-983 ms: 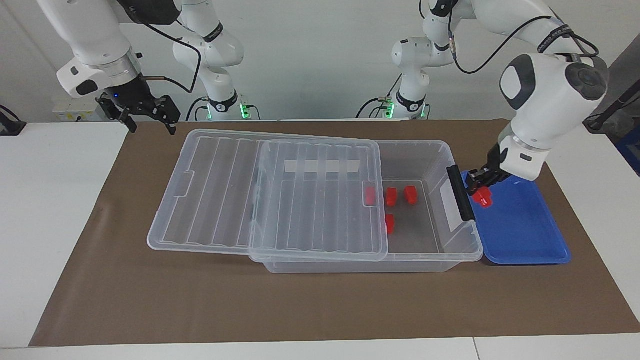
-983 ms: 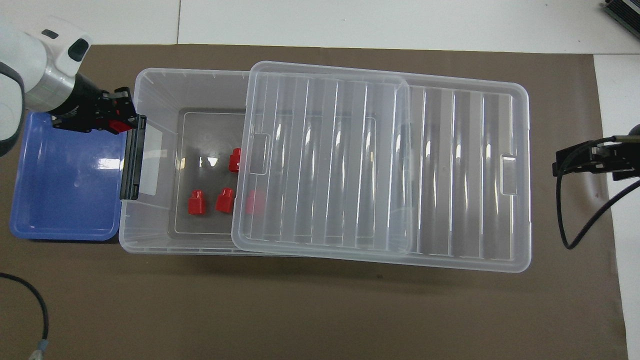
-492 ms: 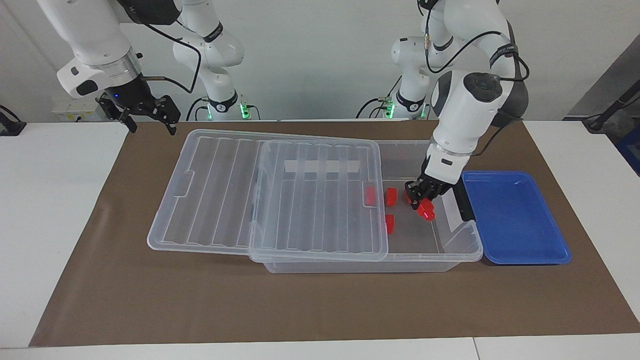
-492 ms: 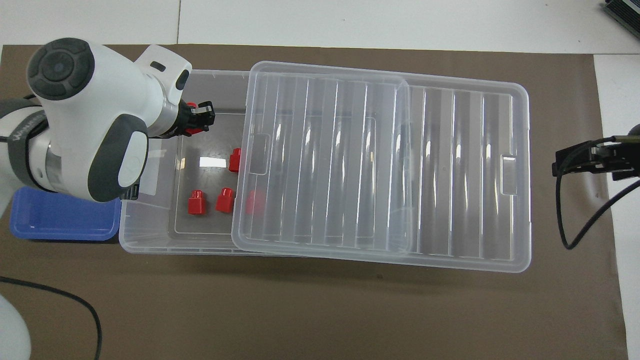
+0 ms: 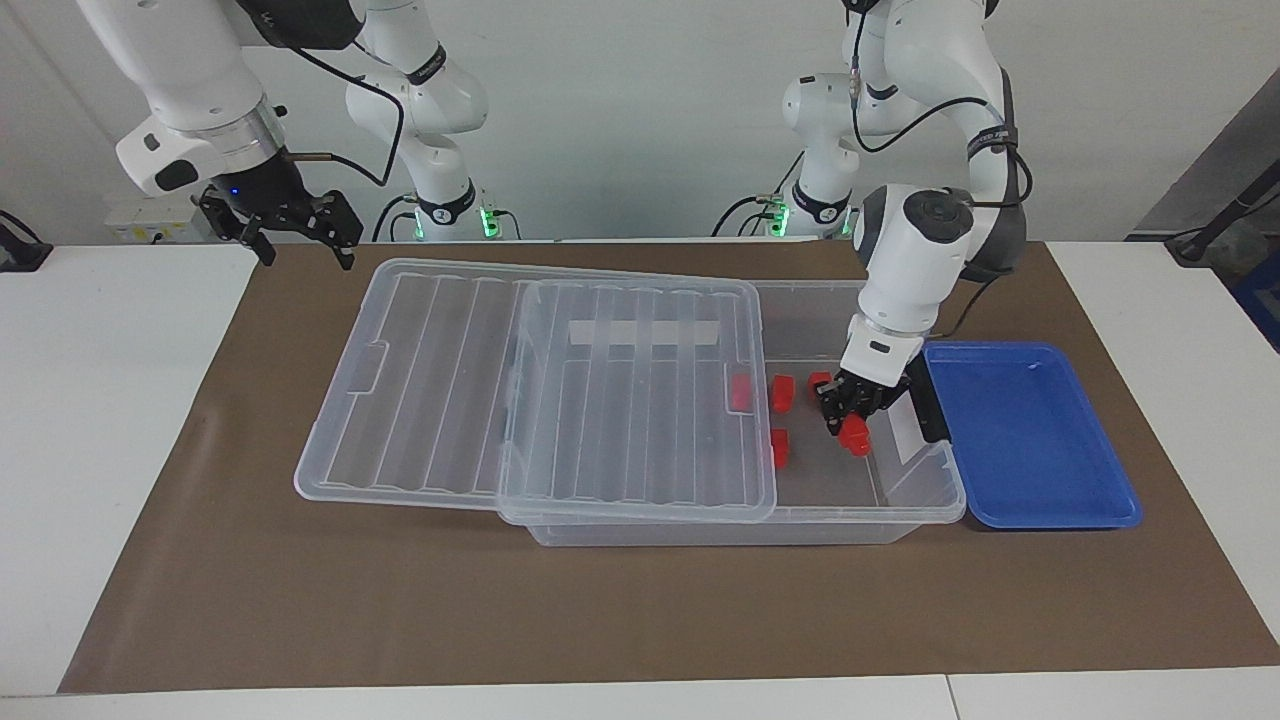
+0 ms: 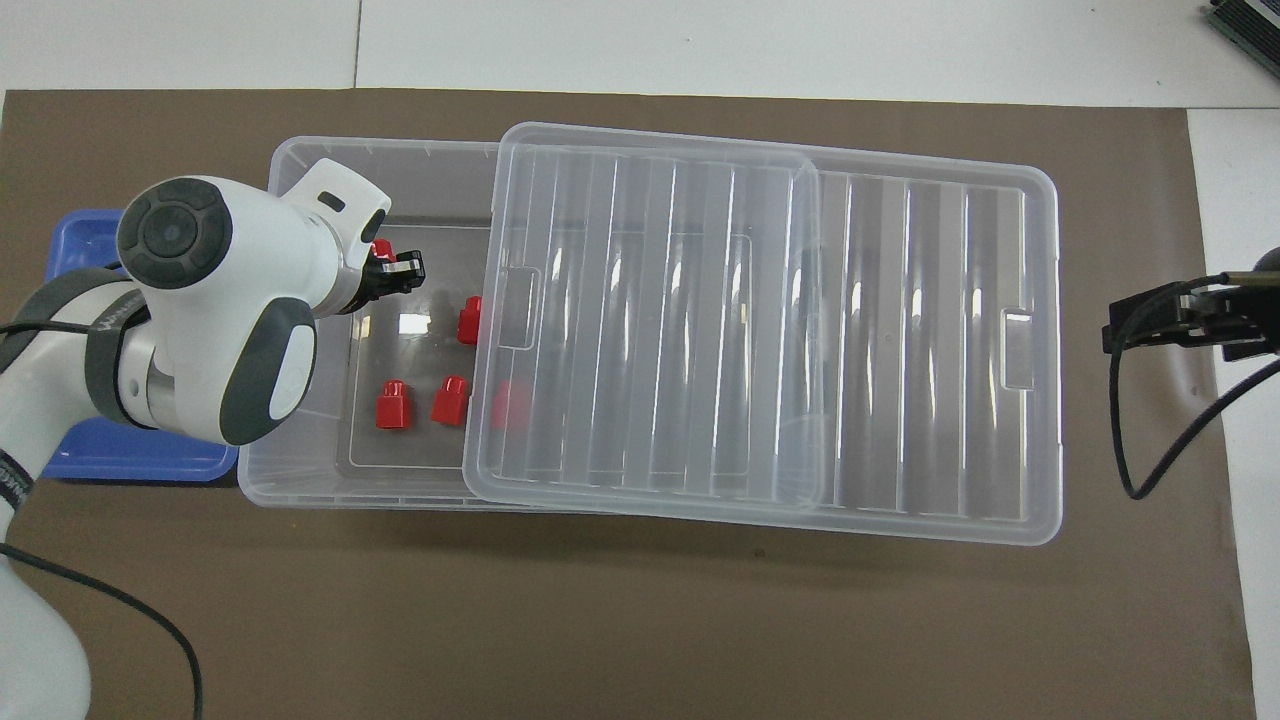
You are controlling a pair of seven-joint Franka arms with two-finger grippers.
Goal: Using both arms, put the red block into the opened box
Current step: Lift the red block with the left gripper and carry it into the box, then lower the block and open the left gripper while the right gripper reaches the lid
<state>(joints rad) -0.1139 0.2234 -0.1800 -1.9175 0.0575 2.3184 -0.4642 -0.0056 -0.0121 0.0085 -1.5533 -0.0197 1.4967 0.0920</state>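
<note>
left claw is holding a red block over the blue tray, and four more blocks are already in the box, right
Not quite. The left claw holds the red block over the open end of the box, not over the blue tray. The facing view shows it. Four more blocks do lie in the box.

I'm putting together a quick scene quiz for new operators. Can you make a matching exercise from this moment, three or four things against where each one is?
Things
1. small red plastic block in the left gripper
2. ribbed clear plastic lid
3. shallow blue plastic tray
4. right gripper

Places
A. beside the latch end of the clear plastic box
B. slid partway off the box
C. over the box's open part
D. raised over the brown mat's edge

Pairs: 1-C, 2-B, 3-A, 4-D
</note>
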